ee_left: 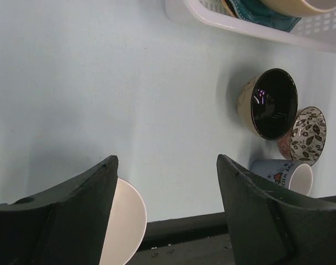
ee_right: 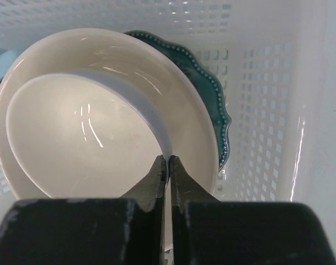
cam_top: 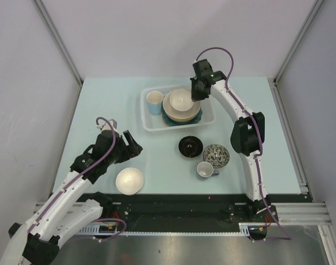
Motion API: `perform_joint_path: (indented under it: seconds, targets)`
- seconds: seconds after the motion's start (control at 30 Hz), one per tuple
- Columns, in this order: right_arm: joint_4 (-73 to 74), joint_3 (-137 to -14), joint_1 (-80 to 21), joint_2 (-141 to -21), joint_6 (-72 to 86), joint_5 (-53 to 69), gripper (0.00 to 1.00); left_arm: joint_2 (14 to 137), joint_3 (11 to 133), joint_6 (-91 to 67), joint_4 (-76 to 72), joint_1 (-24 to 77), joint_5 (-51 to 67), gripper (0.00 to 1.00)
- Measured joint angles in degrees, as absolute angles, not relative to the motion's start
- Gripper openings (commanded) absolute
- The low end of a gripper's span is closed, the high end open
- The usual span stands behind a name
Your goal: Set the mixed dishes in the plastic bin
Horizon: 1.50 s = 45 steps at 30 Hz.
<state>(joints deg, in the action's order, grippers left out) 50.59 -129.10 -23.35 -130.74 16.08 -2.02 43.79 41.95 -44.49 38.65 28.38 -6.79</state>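
The plastic bin [cam_top: 147, 122] stands at the table's back middle. It holds a small mug [cam_top: 154, 101], a teal scalloped plate [ee_right: 218, 105], a larger white bowl [cam_top: 172, 113] and, inside that, a smaller white bowl [cam_top: 180, 99]. My right gripper [cam_top: 198, 95] is shut on the smaller bowl's rim [ee_right: 166, 148] over the bin. On the table lie a black bowl [cam_top: 190, 146], a speckled bowl [cam_top: 216, 154], a mug [cam_top: 205, 169] and a white bowl [cam_top: 129, 180]. My left gripper [cam_top: 136, 146] is open and empty just above that white bowl [ee_left: 123, 221].
The table's dark front edge [cam_top: 173, 200] runs just below the white bowl and the mug. Grey walls and metal rails enclose the table on the left, back and right. Bare blue tabletop [cam_top: 101, 105] lies left of the bin.
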Motion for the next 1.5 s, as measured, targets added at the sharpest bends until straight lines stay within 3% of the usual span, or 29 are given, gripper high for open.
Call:
perform_joint_path:
  seconds: [0.13, 0.3, 0.6, 0.87, 1.0, 1.2, 1.37, 1.5]
  targets:
    - [50.59, -128.7, -23.03, -130.74, 16.36, -1.58, 0.01, 44.84, 41.95, -44.12, 37.91, 28.38, -5.8, 0.77]
    - [50.68, -128.31, -22.85, -130.85, 16.58, -0.45, 0.18, 47.33, 41.95, -43.27, 37.12, 28.38, -4.84, 0.78]
    - [50.04, -128.31, -22.87, -130.91, 17.63, 0.99, 0.38, 54.39, 41.95, -42.83, 31.33, 29.91, -3.66, 0.79]
    - [52.73, -128.01, -22.94, -129.86, 19.16, 1.63, 0.56, 69.28, 47.0, -40.29, 25.45, 36.32, -1.02, 0.79]
    - [54.92, -124.44, -23.42, -123.42, 20.05, 1.56, 0.58, 76.44, 51.11, -39.66, 21.91, 38.17, 0.75, 0.79]
    - [55.22, -114.19, -24.21, -103.85, 20.97, 0.95, 0.57, 87.02, 56.95, -39.03, 19.92, 39.51, 2.59, 0.77]
    - [53.15, -100.71, -24.08, -87.09, 21.45, -0.6, 0.56, 94.85, 63.05, -37.47, 20.03, 41.93, 3.22, 0.75]
    - [52.38, -90.72, -23.2, -81.25, 22.68, -1.1, 0.55, 99.29, 67.09, -36.73, 20.75, 43.42, 3.2, 0.71]
